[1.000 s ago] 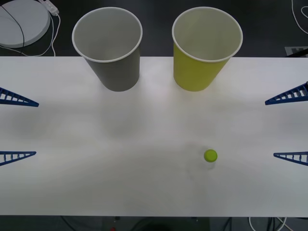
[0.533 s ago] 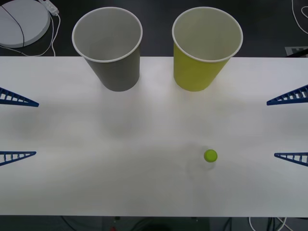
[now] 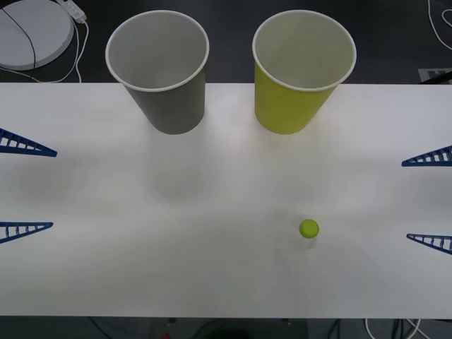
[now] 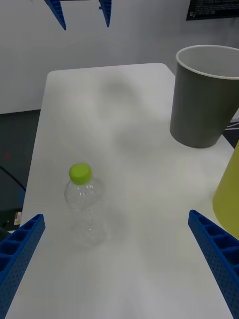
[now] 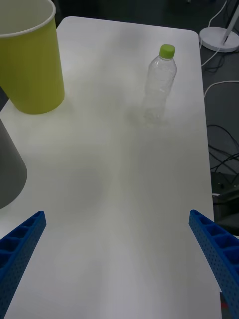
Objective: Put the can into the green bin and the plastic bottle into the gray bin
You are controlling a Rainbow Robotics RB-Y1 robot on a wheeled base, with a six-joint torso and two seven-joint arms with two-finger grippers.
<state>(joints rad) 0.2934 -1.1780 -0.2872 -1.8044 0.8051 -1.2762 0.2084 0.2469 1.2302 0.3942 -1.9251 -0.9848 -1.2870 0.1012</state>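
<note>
- Both pairs of jaws stand wide open and hold nothing: my left gripper [image 3: 25,189] waits at the table's left edge, my right gripper [image 3: 429,200] at its right edge.
- Still unmoved, the plastic bottle [image 4: 84,207] stands upright on the white table [image 3: 212,268], nearer my right gripper, well apart from both bins.
- As far as I can see into them, the gray bin [image 3: 161,70] and green bin [image 3: 300,70] hold nothing.
- I judge nothing done yet; I see no can on the table.

Bright, even overhead light. White table [image 3: 212,268] near blown out, soft faint shadows under bins. Clear bottle [image 4: 84,204] body washes out against it.
</note>
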